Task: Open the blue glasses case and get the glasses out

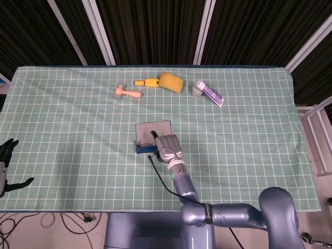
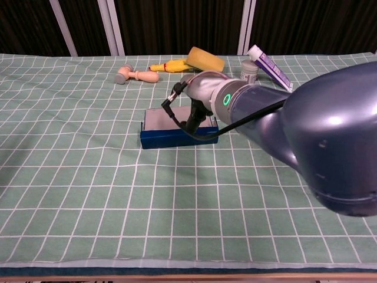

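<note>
The blue glasses case [image 1: 152,137] lies near the middle of the worktop [image 1: 62,124], its lid raised and showing a grey lining. The right robot hand [image 1: 168,147] reaches into its right end, fingers curled; whether it holds anything I cannot tell. No glasses are visible, so taking them out remains. The left robot hand [image 1: 6,155] hangs with fingers apart, far left of the case.

The head view looks steeply down from above and behind the right hand [image 1: 167,146], taking in the whole table [image 1: 62,114]. The chest view sits lower, but well above the table top, facing forward, close behind that hand [image 2: 203,94]. Both share the blue glasses case [image 1: 142,148] under it.
</note>
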Controlling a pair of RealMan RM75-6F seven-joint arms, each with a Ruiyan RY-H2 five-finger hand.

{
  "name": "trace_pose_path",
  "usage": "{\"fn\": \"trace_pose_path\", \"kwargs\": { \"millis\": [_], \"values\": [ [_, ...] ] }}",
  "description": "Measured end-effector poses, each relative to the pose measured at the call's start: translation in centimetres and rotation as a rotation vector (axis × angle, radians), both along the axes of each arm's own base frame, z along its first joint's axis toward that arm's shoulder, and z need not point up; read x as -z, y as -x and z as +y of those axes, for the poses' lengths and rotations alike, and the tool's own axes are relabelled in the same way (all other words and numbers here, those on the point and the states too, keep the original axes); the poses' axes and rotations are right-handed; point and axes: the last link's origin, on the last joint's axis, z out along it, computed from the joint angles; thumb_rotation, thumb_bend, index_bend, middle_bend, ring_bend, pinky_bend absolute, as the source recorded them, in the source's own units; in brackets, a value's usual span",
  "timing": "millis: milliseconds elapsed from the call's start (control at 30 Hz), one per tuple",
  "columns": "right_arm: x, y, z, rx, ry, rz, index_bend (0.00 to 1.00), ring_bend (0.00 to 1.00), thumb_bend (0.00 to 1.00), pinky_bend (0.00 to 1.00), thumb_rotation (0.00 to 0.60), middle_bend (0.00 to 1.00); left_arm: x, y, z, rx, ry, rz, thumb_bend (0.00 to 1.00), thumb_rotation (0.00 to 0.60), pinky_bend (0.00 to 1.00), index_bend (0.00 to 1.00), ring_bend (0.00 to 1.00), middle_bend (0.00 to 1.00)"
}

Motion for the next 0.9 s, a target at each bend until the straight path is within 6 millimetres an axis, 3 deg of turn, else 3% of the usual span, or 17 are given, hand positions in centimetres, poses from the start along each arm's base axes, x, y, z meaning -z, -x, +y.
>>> {"fn": "trace_pose_path", "kwargs": {
  "millis": [167, 400, 900],
  "values": [
    [2.1, -0.4, 0.8, 0.025, -0.055, 0.008, 0.17, 1.0, 0.54, 0.99, 0.6, 0.93, 0.0, 0.1, 0.1, -0.004, 0.001, -0.004, 0.0, 0.6, 0.0, 0.0, 0.0, 0.0],
    [3.4, -1.0, 1.5, 0.014, -0.082, -0.004, 0.2, 1.0, 0.54, 0.99, 0.6, 0.93, 0.0, 0.1, 0.2, -0.009, 0.001, -0.011, 0.0, 0.6, 0.0, 0.0, 0.0, 0.0],
    [4.5, -1.8, 2.9, -0.011, -0.123, -0.024, 0.27, 1.0, 0.55, 0.99, 0.6, 0.93, 0.0, 0.1, 0.3, -0.017, 0.002, -0.017, 0.0, 0.6, 0.0, 0.0, 0.0, 0.0]
  ]
}}
